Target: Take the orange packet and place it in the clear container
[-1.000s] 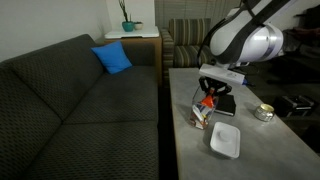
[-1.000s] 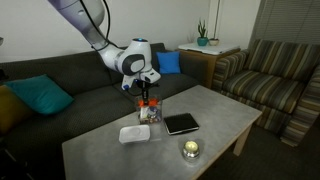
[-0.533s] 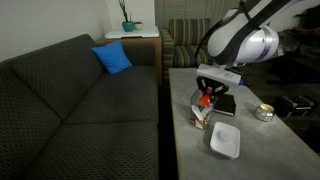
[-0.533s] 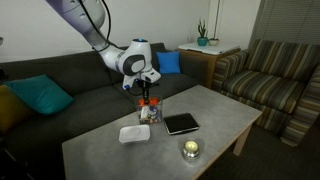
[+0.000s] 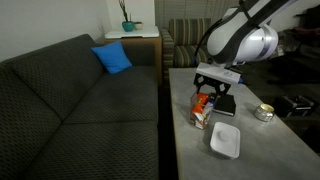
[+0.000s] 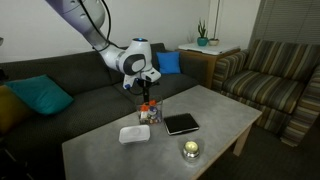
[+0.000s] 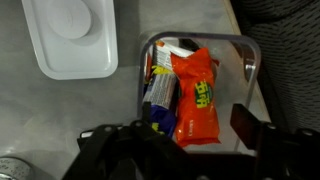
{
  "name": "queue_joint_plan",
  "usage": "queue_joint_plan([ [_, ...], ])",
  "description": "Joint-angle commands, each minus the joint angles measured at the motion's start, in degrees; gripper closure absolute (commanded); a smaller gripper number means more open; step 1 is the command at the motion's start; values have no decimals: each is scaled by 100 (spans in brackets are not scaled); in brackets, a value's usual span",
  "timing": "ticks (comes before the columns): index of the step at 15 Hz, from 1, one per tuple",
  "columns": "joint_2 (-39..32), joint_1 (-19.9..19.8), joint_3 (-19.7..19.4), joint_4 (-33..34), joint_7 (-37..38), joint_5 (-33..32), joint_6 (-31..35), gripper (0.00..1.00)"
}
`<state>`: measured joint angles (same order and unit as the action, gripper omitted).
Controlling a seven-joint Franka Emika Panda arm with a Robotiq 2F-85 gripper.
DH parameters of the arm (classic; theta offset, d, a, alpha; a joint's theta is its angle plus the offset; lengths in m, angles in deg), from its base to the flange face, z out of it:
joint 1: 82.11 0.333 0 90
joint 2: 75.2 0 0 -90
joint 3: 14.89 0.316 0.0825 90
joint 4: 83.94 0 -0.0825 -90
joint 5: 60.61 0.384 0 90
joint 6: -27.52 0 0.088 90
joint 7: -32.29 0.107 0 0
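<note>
In the wrist view the orange packet [image 7: 195, 95] lies inside the clear container [image 7: 249, 68], beside a blue and white packet [image 7: 162, 92]. My gripper [image 7: 185, 135] hangs just above the container, open, with its fingers [image 7: 250, 126] spread wide on either side of the packet and a gap showing at the right finger. In both exterior views the gripper [image 5: 205, 96] [image 6: 146, 99] stands over the container [image 5: 200, 115] [image 6: 152, 116] on the grey table, and the orange packet [image 5: 204, 102] shows below the open fingers.
A white rectangular dish [image 7: 70, 40] [image 5: 225, 140] [image 6: 134, 133] lies beside the container. A black book [image 5: 226, 104] [image 6: 181, 123] and a round silvery tin [image 5: 263, 113] [image 6: 189, 149] are also on the table. A dark sofa [image 5: 80, 110] runs along the table's side.
The jaws have spread apart from shut on the orange packet. The packet has left the fingers and lies in the container. The arm has barely moved.
</note>
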<state>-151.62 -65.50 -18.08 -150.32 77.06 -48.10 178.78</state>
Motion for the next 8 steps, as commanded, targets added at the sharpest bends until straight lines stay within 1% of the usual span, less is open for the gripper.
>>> queue_joint_plan([
  [1,652,49,-90,-861,-11,6,373,0],
  [4,1224,42,-101,-1623,-69,22,782,0],
  [6,1544,55,-153,-2023,-55,-63,791,0],
  [8,1795,247,-455,-2380,45,-257,721,0],
])
